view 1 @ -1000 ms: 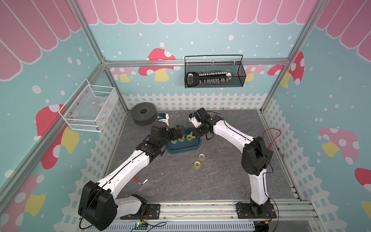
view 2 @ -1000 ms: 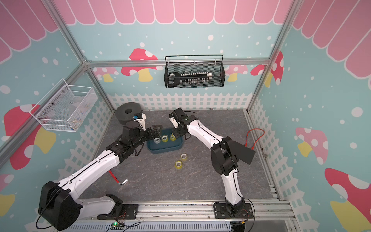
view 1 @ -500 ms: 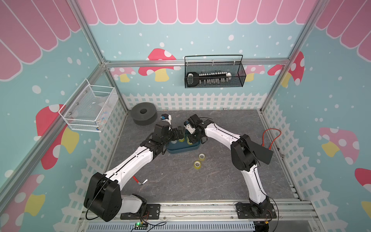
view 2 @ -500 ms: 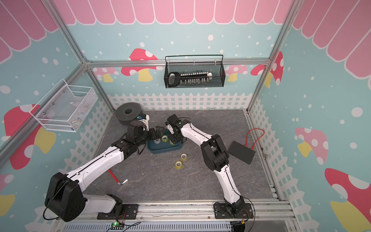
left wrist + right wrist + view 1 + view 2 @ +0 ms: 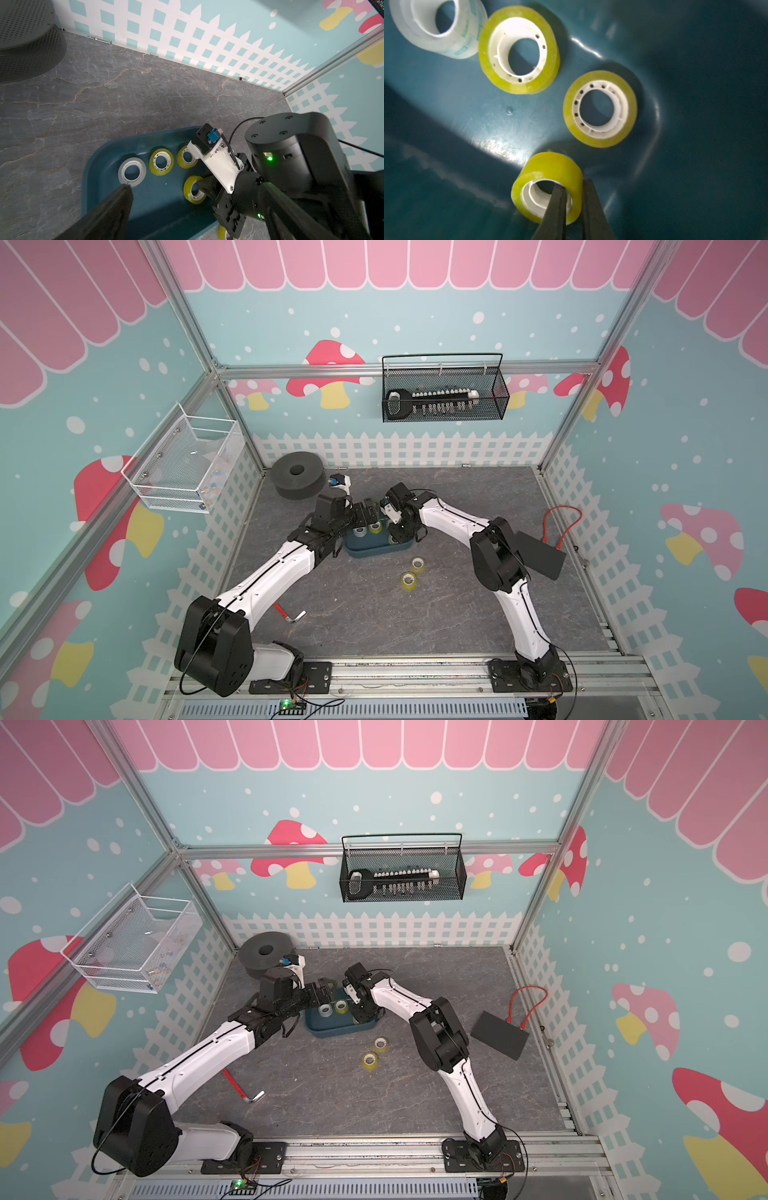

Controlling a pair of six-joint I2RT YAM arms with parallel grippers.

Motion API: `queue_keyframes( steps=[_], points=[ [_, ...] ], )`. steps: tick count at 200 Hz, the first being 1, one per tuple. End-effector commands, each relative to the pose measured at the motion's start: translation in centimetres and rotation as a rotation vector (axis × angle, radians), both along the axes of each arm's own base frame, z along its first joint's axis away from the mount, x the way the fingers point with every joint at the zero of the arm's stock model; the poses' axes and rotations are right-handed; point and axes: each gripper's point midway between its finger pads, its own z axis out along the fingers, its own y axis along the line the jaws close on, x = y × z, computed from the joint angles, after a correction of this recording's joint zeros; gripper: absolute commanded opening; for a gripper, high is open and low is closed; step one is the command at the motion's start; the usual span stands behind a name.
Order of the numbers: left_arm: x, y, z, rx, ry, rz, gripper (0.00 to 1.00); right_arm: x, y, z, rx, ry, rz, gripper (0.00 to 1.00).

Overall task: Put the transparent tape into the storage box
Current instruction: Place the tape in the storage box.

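Two arms, the left arm [image 5: 270, 572] and the right arm [image 5: 453, 516], meet over the storage box [image 5: 376, 549], a shallow dark teal tub on the grey stone-patterned floor [image 5: 415, 635].

Left gripper [image 5: 368, 511]: jaws spread wide with nothing between them, at the end of the box nearer the left arm. In the left wrist view one finger [image 5: 116, 205] reaches in over the rim.

Right gripper [image 5: 573, 186]: clamped on the held tape roll [image 5: 550, 168], which is yellowish and transparent. One finger sits inside the core and the other against the outer winding, pinching the roll's wall. The roll is tilted on edge, inside the box walls and low over the box floor. Contact with that floor cannot be confirmed.

Three further rolls lie flat in the box: the clear roll [image 5: 467, 39], the middle yellow roll [image 5: 519, 88] just beside it, and the corner yellow roll [image 5: 631, 116] apart from both.

Outside the box, the rear floor roll [image 5: 419, 569] and the front floor roll [image 5: 409, 585] lie flat, just beside each other, near the box's front wall.

A red-handled hex key [image 5: 286, 614] lies on the floor beside the left arm.
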Motion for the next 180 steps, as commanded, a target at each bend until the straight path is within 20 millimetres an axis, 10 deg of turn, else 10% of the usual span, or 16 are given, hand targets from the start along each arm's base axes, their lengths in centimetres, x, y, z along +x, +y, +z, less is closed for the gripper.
queue_keyframes(
  steps=[1, 180],
  points=[
    [0.2, -0.1, 0.7, -0.015, -0.018, -0.006, 0.99, -0.9, -0.6, -1.8, -0.050, 0.040, 0.003, 0.00],
    [0.5, 0.3, 0.6, -0.015, -0.018, -0.001, 0.99, 1.0, -0.9, -0.2, -0.086, -0.030, -0.026, 0.27]
  ],
)
